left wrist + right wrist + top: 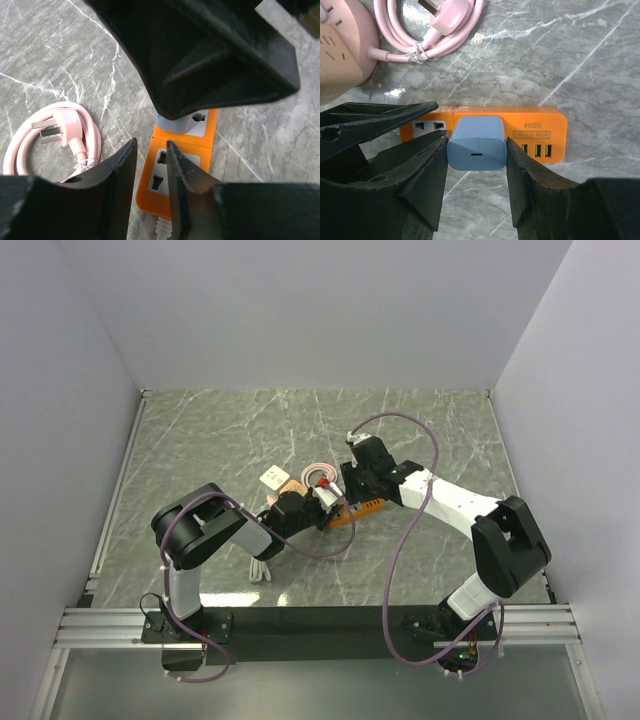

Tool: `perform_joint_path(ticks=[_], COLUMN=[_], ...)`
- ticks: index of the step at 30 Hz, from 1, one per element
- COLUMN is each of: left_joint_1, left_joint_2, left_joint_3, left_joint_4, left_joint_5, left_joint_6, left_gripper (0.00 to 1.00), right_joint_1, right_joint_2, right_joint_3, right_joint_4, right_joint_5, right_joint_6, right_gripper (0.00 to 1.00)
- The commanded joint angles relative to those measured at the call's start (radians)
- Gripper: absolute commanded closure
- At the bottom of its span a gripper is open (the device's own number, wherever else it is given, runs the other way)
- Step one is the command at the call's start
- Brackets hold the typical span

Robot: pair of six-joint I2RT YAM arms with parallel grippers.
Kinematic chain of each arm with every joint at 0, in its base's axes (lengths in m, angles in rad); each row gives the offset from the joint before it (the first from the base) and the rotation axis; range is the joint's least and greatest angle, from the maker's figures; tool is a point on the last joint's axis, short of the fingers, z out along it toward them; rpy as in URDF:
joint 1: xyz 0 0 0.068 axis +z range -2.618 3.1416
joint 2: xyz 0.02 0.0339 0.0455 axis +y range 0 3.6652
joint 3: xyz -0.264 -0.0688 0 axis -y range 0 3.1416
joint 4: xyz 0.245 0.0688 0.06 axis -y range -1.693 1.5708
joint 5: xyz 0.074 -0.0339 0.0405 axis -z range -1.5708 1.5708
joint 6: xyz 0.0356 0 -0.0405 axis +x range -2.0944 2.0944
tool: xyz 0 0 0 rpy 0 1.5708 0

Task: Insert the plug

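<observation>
Your right end effector (476,167) is grasping the blue plug (477,140) between its fingers, over the orange power strip (540,122). Your left end effector (151,162) is hovering at the strip's left end, fingers narrowly parted; grip unclear.

You had a grey marble table (220,430) enclosed by white walls (300,310). On it lay a coiled pink cord (384,25), bound with a white tie, its three-pin pink plug (447,12) resting inside the coil. Just beside the coil sat a round pink socket hub (342,45).
</observation>
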Motion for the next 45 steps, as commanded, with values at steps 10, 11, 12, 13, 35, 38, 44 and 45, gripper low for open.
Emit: perform_joint_path(ticks=[10,11,12,13,35,38,44,45], left_joint_1=[-0.003,-0.003,-0.003,-0.003,-0.003,-0.003,-0.003,-0.001], left_joint_2=[0.003,0.003,0.003,0.003,-0.229,-0.275,-0.382,-0.396], left_joint_3=[0.010,0.010,0.009,0.009,-0.060,-0.062,-0.083,-0.086], left_joint_4=[0.001,-0.001,0.002,0.004,-0.094,-0.123,-0.175,-0.191], left_joint_5=[-0.017,-0.019,-0.019,-0.019,0.024,0.044,0.030,0.032], left_joint_6=[0.002,0.002,0.002,0.000,-0.047,-0.058,-0.096,-0.101], left_gripper=[0.68,0.68,0.68,0.69,0.46,0.40,0.31,0.30], right_joint_1=[0.079,0.085,0.085,0.087,0.087,0.084,0.076,0.073], right_joint_2=[0.097,0.104,0.110,0.129,-0.058,-0.086,-0.140,-0.146], right_joint_3=[0.042,0.044,0.050,0.054,-0.002,-0.009,-0.024,-0.027], right_joint_4=[-0.007,-0.009,-0.011,-0.012,0.022,0.029,0.060,0.063], right_joint_5=[0.073,0.074,0.077,0.080,0.057,0.061,0.038,0.038], right_joint_6=[0.025,0.027,0.027,0.028,0.045,0.044,0.031,0.030], right_gripper=[1.00,1.00,1.00,1.00,0.86,0.72,0.33,0.33])
